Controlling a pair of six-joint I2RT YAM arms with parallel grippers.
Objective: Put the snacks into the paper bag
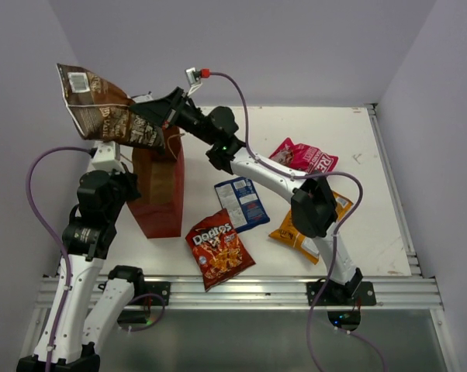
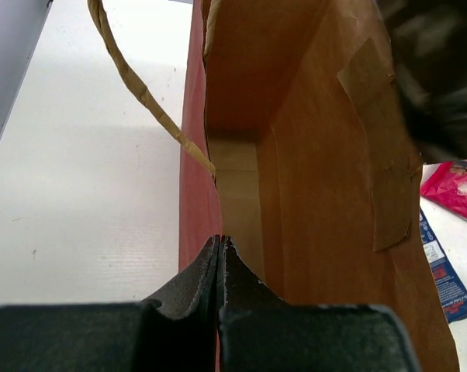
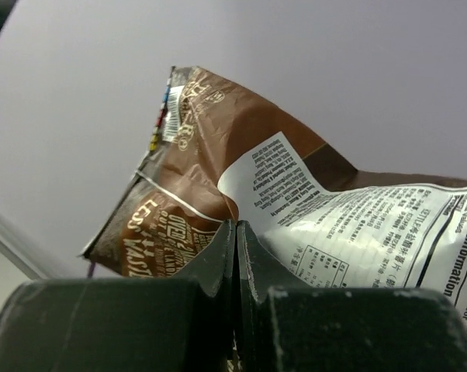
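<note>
The paper bag (image 1: 160, 194) stands upright at the table's left, mouth open. My left gripper (image 1: 134, 160) is shut on its near wall; in the left wrist view the jaws (image 2: 219, 242) pinch the bag's rim (image 2: 196, 186) and its brown inside looks bare. My right gripper (image 1: 144, 116) is shut on the dark brown snack (image 1: 98, 105), held tilted above the bag's mouth, label side showing in the right wrist view (image 3: 218, 178). On the table lie the Doritos packet (image 1: 218, 254), the blue-and-white packet (image 1: 241, 203), the pink packet (image 1: 305, 157) and the orange-yellow packet (image 1: 292, 231), partly under the right arm.
A twisted handle (image 2: 136, 81) hangs off the bag's rim. An aluminium rail (image 1: 241, 291) runs along the table's front edge, another (image 1: 392, 178) along the right. Purple walls close the back and both sides.
</note>
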